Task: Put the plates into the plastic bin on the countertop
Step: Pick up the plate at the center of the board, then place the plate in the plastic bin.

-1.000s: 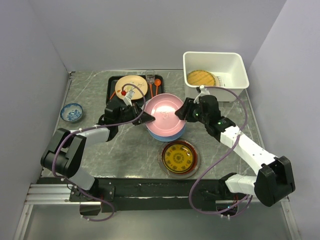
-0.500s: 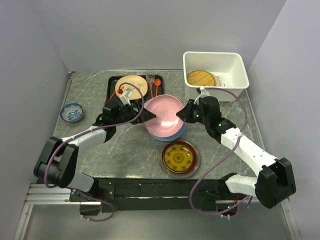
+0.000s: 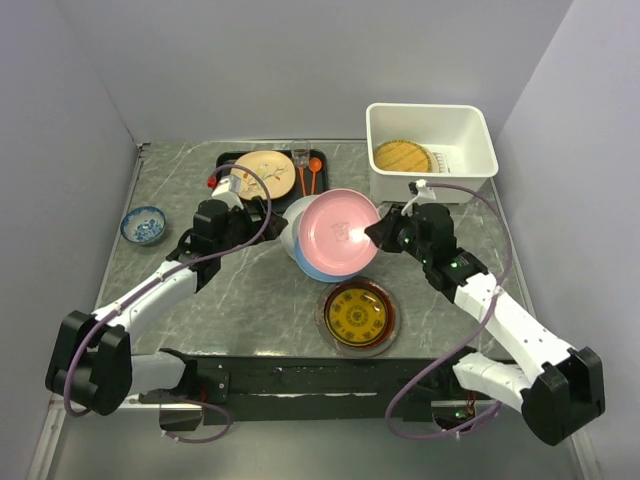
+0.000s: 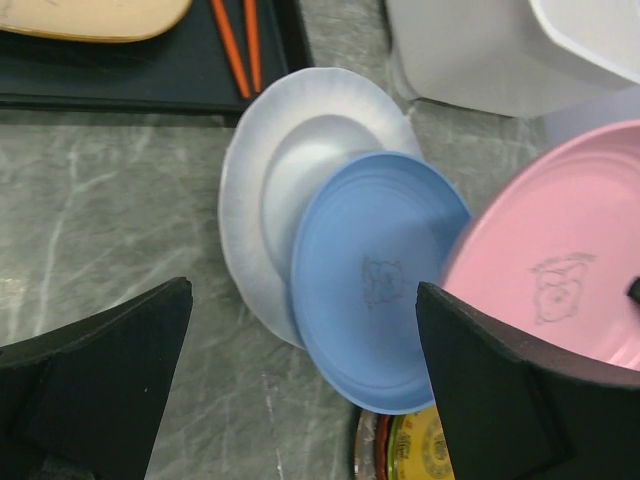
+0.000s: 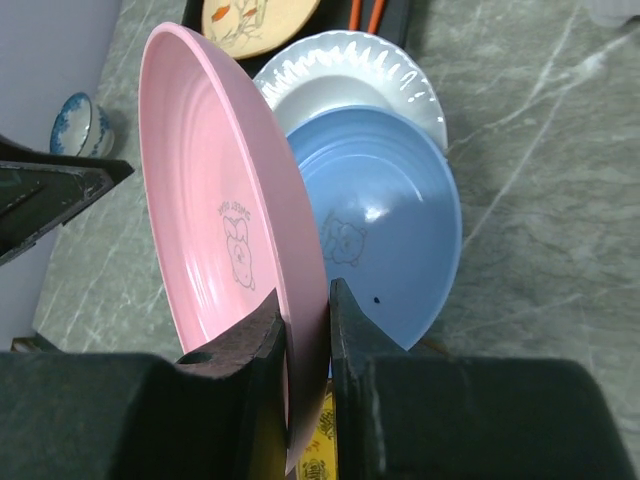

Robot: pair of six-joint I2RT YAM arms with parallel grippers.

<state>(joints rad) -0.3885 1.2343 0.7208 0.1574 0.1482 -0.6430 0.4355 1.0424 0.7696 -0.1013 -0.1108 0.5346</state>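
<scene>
My right gripper (image 3: 381, 232) is shut on the rim of a pink plate (image 3: 340, 231), which is held roughly level above the countertop (image 3: 250, 300). The right wrist view shows that pink plate (image 5: 220, 200) pinched between the fingers of the right gripper (image 5: 305, 320). Under it lie a blue plate (image 3: 318, 269) and a white plate (image 3: 293, 224). My left gripper (image 3: 264, 222) is open just left of that stack and holds nothing; in the left wrist view the left gripper (image 4: 305, 400) frames the blue plate (image 4: 375, 280). The plastic bin (image 3: 430, 107) at the back right holds a tan plate (image 3: 402, 157).
A dark red, gold-patterned plate (image 3: 357, 317) lies in front of the stack. A black tray (image 3: 228, 165) at the back holds a cream floral plate (image 3: 265, 172) and orange utensils (image 3: 312, 172). A small blue-patterned bowl (image 3: 143, 224) sits at the left. Grey walls close in both sides.
The left gripper opened, let go of the pink plate and drew back left. The right gripper closed on the plate's rim, kept it roughly level and carried it slightly right.
</scene>
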